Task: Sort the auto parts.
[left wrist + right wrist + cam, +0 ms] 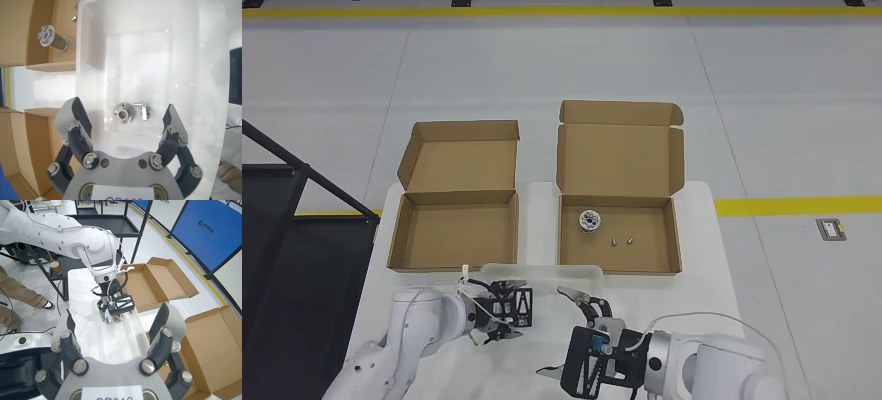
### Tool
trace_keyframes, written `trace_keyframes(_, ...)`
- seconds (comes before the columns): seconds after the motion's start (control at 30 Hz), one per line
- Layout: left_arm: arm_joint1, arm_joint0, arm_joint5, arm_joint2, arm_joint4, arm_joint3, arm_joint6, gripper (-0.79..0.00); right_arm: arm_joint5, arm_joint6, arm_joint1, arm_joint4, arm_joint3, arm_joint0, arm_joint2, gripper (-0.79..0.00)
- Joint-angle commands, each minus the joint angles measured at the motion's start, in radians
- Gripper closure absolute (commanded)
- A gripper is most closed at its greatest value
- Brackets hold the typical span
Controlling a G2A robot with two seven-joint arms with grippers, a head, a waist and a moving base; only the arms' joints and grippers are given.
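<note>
Tray (85, 56): flange (123, 113) + bracket (144, 112); rt box (647, 257): gear (588, 220), 2 screws (614, 240).

Flange (123, 114): silver disc with a central bore, flat on the white tray (81, 56) floor.
Bracket (143, 111): small silver L-shape, in the tray beside the flange.
Splined shaft (52, 38): upright, outside the tray.
Two screws (74, 18): outside, near the tray's rim.

The white tray (90, 37) is open above. The flange (124, 113) and bracket (144, 111) lie just beside each other, with a narrow gap between them and open floor on their outer sides. The left gripper (123, 103) hangs over both, jaws spread wide. Behind the tray, the left box (452, 235) and right box (652, 255) open upward, lids raised at the far edges.
</note>
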Motion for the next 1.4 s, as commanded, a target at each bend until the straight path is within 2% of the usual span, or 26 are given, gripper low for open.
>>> trace_keyframes(0.0, -0.002, -0.023, -0.008, 0.028, 0.001, 0.018, -0.017, -0.785, 0.0, 0.0, 0.0, 0.0, 0.0, 0.0, 0.0, -0.785)
trace_keyframes(0.17, -0.003, -0.108, -0.008, 0.125, -0.015, 0.075, -0.062, -0.785, 0.0, 0.0, 0.0, 0.0, 0.0, 0.0, 0.0, -0.785)
trace_keyframes(0.37, -0.007, -0.211, -0.008, 0.23, -0.045, 0.15, -0.172, -0.785, 0.0, 0.0, 0.0, 0.0, 0.0, 0.0, 0.0, -0.785)
trace_keyframes(0.6, -0.003, -0.278, -0.008, 0.273, -0.124, 0.182, -0.241, -0.785, 0.0, 0.0, 0.0, 0.0, 0.0, 0.0, 0.0, -0.785)
trace_keyframes(0.63, -0.002, -0.283, -0.008, 0.277, -0.127, 0.186, -0.256, -0.776, 0.0, 0.0, 0.0, 0.0, 0.0, 0.0, 0.0, -0.785)
trace_keyframes(0.67, -0.002, -0.288, -0.008, 0.281, -0.128, 0.188, -0.27, -0.69, 0.0, 0.0, 0.0, 0.0, 0.0, 0.0, 0.0, -0.785)
trace_keyframes(0.7, -0.003, -0.292, -0.008, 0.284, -0.132, 0.191, -0.281, -0.662, 0.0, 0.0, 0.0, 0.0, 0.0, 0.0, 0.0, -0.785)
trace_keyframes(0.87, -0.012, -0.314, -0.008, 0.302, -0.155, 0.219, -0.313, -0.68, 0.0, 0.0, 0.0, 0.0, 0.0, 0.0, 0.0, -0.785)
trace_keyframes(1.1, -0.031, -0.352, -0.008, 0.335, -0.169, 0.271, -0.318, -0.64, 0.0, 0.0, 0.0, 0.0, 0.0, 0.0, 0.0, -0.785)
trace_keyframes(1.27, -0.049, -0.39, -0.008, 0.372, -0.206, 0.332, -0.317, -0.545, 0.0, 0.0, 0.0, 0.0, 0.0, 0.0, 0.0, -0.785)
trace_keyframes(1.37, -0.059, -0.423, -0.008, 0.408, -0.238, 0.372, -0.331, -0.551, 0.0, 0.0, 0.0, 0.0, 0.0, 0.0, 0.0, -0.785)
